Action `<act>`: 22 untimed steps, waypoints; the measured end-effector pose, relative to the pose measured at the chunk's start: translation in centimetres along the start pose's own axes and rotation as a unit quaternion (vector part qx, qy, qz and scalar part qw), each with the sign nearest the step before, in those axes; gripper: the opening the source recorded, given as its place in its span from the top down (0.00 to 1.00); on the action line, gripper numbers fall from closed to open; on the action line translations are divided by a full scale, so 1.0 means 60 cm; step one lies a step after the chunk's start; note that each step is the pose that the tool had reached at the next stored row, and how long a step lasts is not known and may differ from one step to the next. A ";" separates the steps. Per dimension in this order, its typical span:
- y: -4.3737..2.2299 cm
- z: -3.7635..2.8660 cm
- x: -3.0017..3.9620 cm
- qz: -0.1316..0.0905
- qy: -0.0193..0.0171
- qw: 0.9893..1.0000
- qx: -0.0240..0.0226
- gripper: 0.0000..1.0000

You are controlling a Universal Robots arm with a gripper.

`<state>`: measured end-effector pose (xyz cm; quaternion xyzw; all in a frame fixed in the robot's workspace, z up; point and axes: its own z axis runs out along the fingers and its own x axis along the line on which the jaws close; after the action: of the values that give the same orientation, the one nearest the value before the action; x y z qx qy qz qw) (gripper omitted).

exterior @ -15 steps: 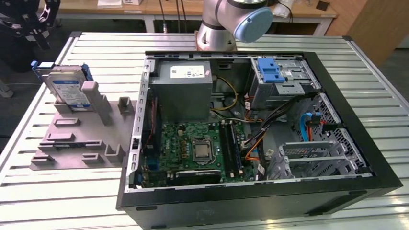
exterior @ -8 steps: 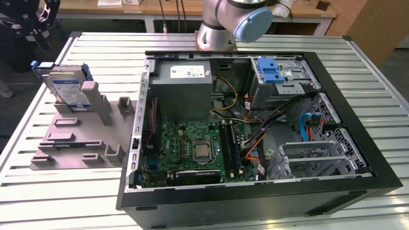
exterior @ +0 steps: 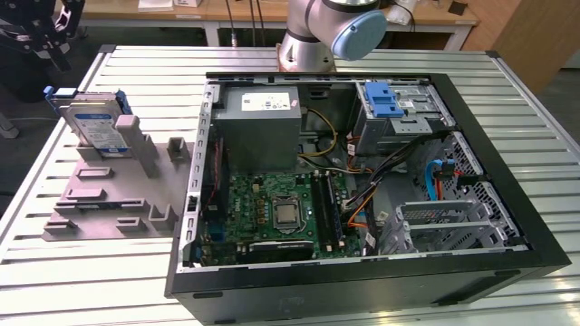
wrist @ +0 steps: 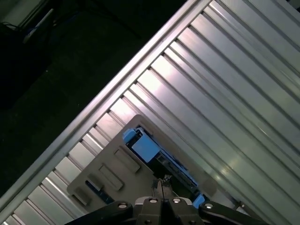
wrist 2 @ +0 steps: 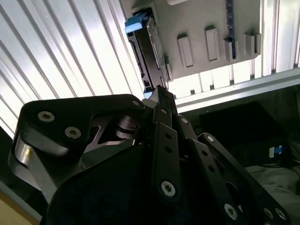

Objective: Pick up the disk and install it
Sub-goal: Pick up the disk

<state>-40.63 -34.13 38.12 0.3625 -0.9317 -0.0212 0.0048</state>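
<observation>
Ribbed desk (exterior: 91, 285) carries a grey stand (exterior: 100, 204) with the disk (exterior: 95, 125) upright (set on edge); the hand (wrist: 162, 182), clenched and empty, hangs clear. Gripping well likely means spanning its flat faces.

A: Where is there free room around the disk (exterior: 94, 126)?
B: Above it, all is open. A grey post (exterior: 128, 136) of the holder (exterior: 95, 204) stands just beside it, on the exterior view's right.
A: And inside the case (exterior: 363, 282)?
B: Cables (exterior: 403, 157) cross near the drive cage (exterior: 399, 112), and the grey box (exterior: 263, 129) takes one far corner.
</observation>
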 end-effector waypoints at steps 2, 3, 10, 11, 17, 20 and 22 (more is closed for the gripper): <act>0.000 0.000 0.000 -0.018 0.001 1.000 0.000 0.89; 0.000 0.000 0.000 -0.026 0.001 1.000 0.000 0.89; 0.000 0.000 0.000 -0.063 0.003 0.998 0.000 0.89; 0.000 0.000 0.000 -0.063 0.002 0.998 0.000 0.89; 0.000 0.000 0.000 -0.087 0.003 0.996 0.000 0.89; 0.000 0.001 0.000 -0.113 0.004 0.994 0.000 0.89; 0.000 0.001 0.000 -0.131 0.005 0.991 0.000 0.89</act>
<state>-40.67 -34.13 38.05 0.4818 -0.8760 -0.0201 0.0068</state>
